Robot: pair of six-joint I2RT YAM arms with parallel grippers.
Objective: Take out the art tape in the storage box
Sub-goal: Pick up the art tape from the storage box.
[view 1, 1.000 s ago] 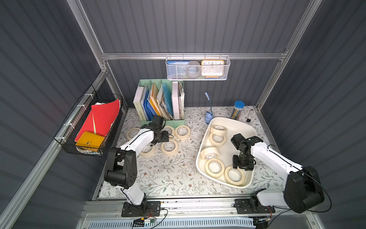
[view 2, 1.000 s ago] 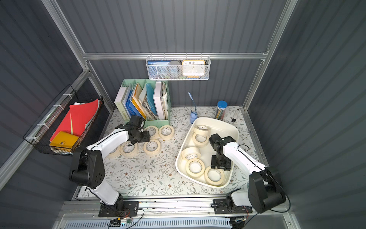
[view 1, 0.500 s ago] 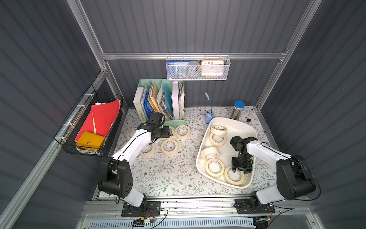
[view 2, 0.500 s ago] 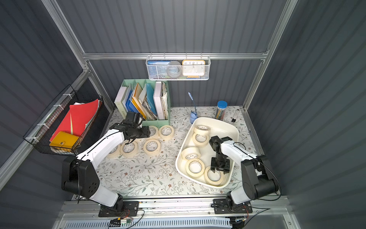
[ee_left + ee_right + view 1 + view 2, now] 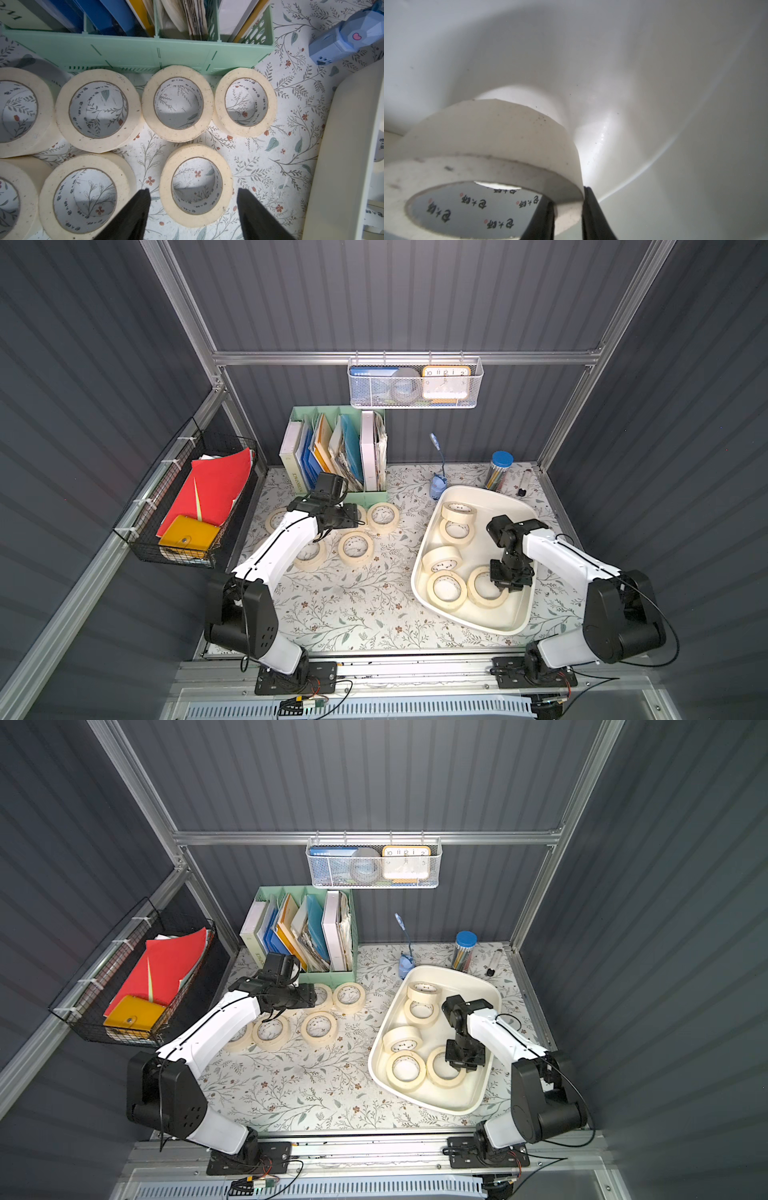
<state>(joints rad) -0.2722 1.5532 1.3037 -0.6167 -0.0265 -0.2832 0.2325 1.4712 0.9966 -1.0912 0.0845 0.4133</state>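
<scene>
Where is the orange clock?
In both top views, the orange-framed clock sits inside the white wire-mesh basket hanging on the back wall, at its right end, beside a greyish translucent tape roll.

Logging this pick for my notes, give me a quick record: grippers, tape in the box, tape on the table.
right gripper: shut on tape roll, in box
left gripper: open, empty, above table rolls
rolls in box: five, gripped one included
rolls on table: seven in left wrist view
</scene>
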